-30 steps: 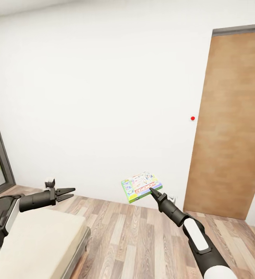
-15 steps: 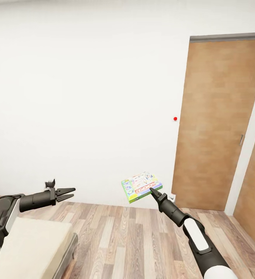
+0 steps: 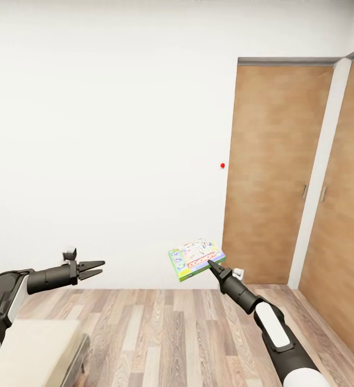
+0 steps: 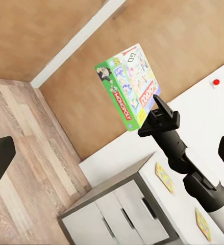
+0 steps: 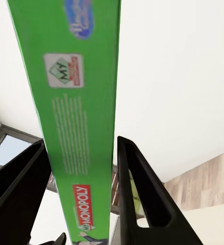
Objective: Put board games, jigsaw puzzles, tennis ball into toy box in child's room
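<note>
My right gripper (image 3: 211, 264) is shut on the corner of a white-green board game (image 3: 195, 259) with a red logo and holds it up in the air before the white wall. In the right wrist view the box's green edge (image 5: 71, 102) is pinched between both fingers (image 5: 142, 194). My left gripper (image 3: 95, 269) is open and empty, out to the left over the bed's corner (image 3: 32, 349). The left wrist view shows the held game (image 4: 128, 87) and, beyond it, the table (image 4: 178, 209) with two jigsaw puzzles (image 4: 164, 177) (image 4: 203, 224) on its white top. The toy box and tennis ball are out of view.
Two brown wooden doors (image 3: 271, 172) (image 3: 341, 215) stand at the right, meeting at a corner. A white wall (image 3: 107, 150) with a small red dot (image 3: 222, 165) is straight ahead. Wood floor (image 3: 171, 338) stretches between the bed and the doors.
The camera has turned right: the door and red dot have slid left in the picture, a second door has come in, and less of the bed shows. Both arms keep their pose.
</note>
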You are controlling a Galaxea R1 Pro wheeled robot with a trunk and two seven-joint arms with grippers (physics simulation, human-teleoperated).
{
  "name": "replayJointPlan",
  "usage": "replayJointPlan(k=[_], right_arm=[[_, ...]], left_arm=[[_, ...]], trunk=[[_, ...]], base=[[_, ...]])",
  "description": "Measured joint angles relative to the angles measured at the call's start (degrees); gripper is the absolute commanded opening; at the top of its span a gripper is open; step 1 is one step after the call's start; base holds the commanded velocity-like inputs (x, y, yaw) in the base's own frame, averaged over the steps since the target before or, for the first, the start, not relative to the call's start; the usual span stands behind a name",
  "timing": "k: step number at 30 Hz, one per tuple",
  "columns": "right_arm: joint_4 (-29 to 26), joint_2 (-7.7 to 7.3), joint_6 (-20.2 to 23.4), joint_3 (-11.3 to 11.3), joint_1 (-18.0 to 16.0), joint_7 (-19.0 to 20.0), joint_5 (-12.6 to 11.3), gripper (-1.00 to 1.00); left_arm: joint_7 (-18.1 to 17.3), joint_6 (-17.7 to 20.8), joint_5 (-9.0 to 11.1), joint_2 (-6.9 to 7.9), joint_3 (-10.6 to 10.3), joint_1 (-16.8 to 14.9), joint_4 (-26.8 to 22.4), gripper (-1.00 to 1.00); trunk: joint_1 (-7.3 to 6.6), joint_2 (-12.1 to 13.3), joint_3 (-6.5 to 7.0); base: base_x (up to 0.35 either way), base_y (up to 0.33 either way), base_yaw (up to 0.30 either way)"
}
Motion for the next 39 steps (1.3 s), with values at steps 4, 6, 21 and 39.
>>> replayJointPlan(k=[4,6,21,39], right_arm=[[0.04,-0.01,0.08,0.02,-0.02,0.05,-0.02,-1.00],[-0.01,-0.01,0.08,-0.03,-0.03,0.06,-0.04,-1.00],[-0.22,-0.01,0.02,-0.11,-0.02,0.10,-0.03,-1.00],[-21.25,-0.30,15.52,-6.74,5.17,-8.78,3.69,-1.00]], left_arm=[[0.00,0.00,0.00,0.06,-0.05,0.01,-0.01,1.00],[0.00,0.00,0.00,0.04,-0.06,0.01,-0.01,1.00],[-0.06,0.00,0.00,0.05,-0.08,0.01,-0.01,1.00],[-0.26,0.00,0.01,0.10,0.01,0.01,-0.02,1.00]], trunk=[[0.00,0.00,0.03],[0.00,0.00,0.03],[0.00,0.00,-0.52],[0.00,0.00,-0.53]], base=[[0.000,0.000,-0.038],[0.000,0.000,-0.010],[0.000,0.000,-0.001],[0.000,0.000,0.000]])
